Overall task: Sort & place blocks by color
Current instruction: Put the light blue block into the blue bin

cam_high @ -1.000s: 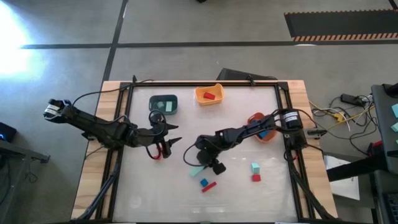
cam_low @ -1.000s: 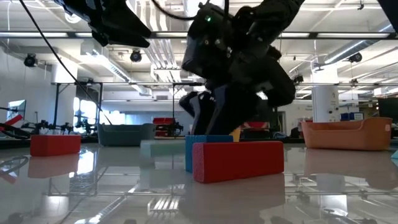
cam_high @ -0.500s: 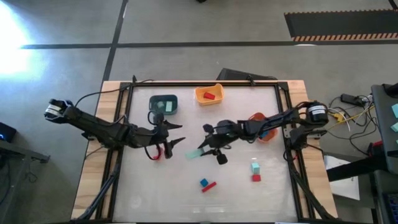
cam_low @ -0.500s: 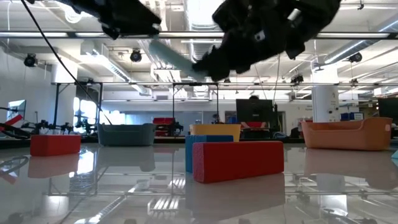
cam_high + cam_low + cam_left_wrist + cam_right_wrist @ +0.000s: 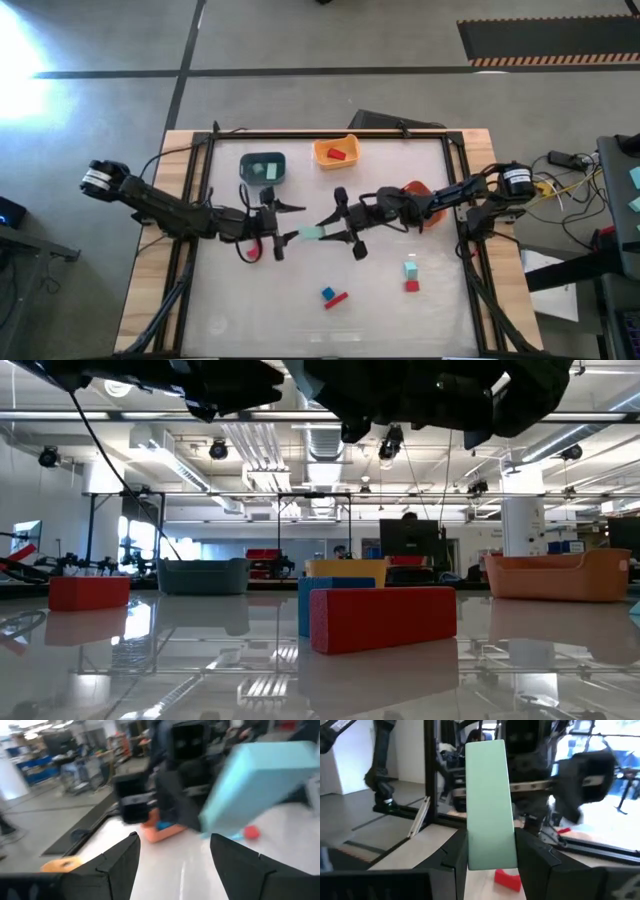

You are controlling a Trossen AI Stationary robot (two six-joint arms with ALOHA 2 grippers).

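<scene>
Dark teal bin [image 5: 264,167] upper left of table [image 5: 300,330], yellow-orange bin [image 5: 335,152] upper centre, orange bin [image 5: 413,189] right of centre.

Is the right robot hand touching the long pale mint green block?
Touching. The right wrist view shows the right gripper with both dark fingers pressed against the sides of the long pale mint green block, holding it up.

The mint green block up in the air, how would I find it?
Look at the middle of the clear-topped table, where the two dark arms meet. The right pincer holds a pale mint green bar block out toward the open left pincer. It is the only block off the table.
</scene>
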